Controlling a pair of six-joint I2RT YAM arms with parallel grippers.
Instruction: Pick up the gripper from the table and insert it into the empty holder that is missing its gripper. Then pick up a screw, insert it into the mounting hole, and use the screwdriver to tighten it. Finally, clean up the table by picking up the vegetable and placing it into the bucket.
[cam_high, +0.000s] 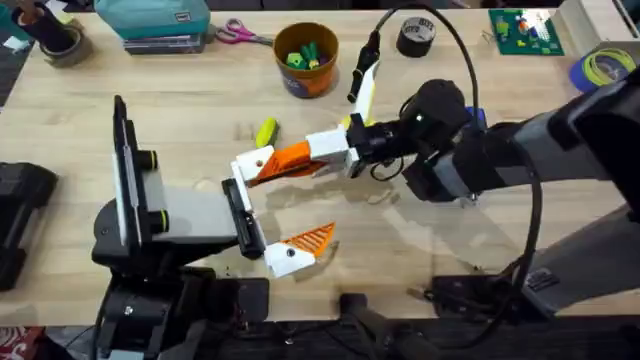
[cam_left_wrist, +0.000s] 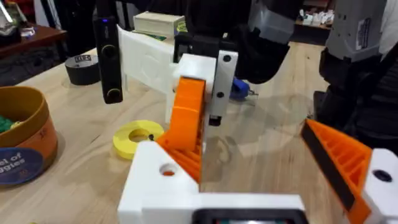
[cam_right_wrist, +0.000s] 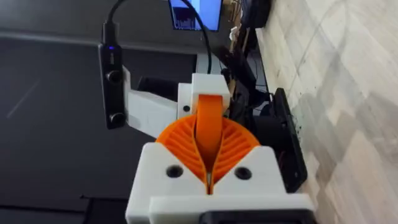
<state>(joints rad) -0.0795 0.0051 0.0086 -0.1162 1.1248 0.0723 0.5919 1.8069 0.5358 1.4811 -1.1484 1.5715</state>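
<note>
The right gripper (cam_high: 325, 155) is seen clamped on the small orange ribbed plastic finger (cam_high: 290, 157), its white fingers (cam_right_wrist: 166, 171) pressed together around the orange wedge in the right wrist view. The wedge is held against the upper white angular plastic holder (cam_high: 245, 168) at the jaw tip of the left gripper (cam_high: 268, 215), whose fingers are spread wide apart; the lower one already carries an orange ribbed pad (cam_high: 312, 236). The right arm is stretched in from the right, low over the table's middle. Bare wooden tabletop (cam_high: 430, 260) is left open in front of both grippers. Just beyond the held wedge lies the small yellow toy vegetable (cam_high: 265, 132), and farther back the round orange-brown bucket (cam_high: 307, 62). A flat yellow ring (cam_left_wrist: 137, 137) lies beside the grippers.
</note>
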